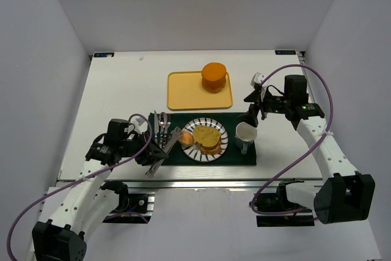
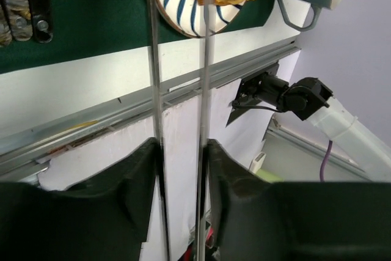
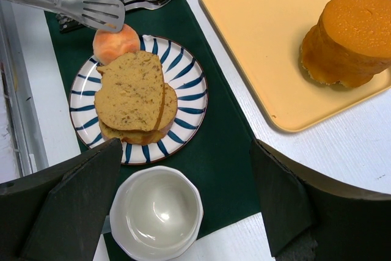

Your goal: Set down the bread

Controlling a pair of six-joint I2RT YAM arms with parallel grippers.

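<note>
On the striped plate (image 3: pixel 190 73), at the middle of the green mat (image 3: pixel 226 145), the bread (image 3: pixel 131 93) lies as two slices. One is stacked on the other with a slight offset, and both are within the rim. A small round roll (image 3: pixel 116 42) sits at the plate's edge, just beside the top slice. Judged from this layout, the placing step looks complete or close to it.

Left gripper (image 2: pixel 180 151): clamped on the tongs (image 1: pixel 166 151). Both tong arms run between its fingers (image 2: pixel 140 169), which press on them from outside. This grip holds the tool crosswise to the wrist, so the tips reach the plate with the arm itself off the mat. The tong tips lie over the roll, clear of the slices. Whether they touch or pinch the roll cannot be told.

Right gripper (image 1: pixel 253 109): jaws spread wide, nothing between them. It hangs above the white cup (image 3: pixel 156 212), just beside the plate, probably parked there so as not to block the left arm's reach.

Cutlery (image 1: pixel 160 123) lies on the mat at the plate's left side. A yellow tray (image 1: pixel 183 90) farther back carries a thick orange puck (image 1: pixel 214 76), which is not part of this job.
</note>
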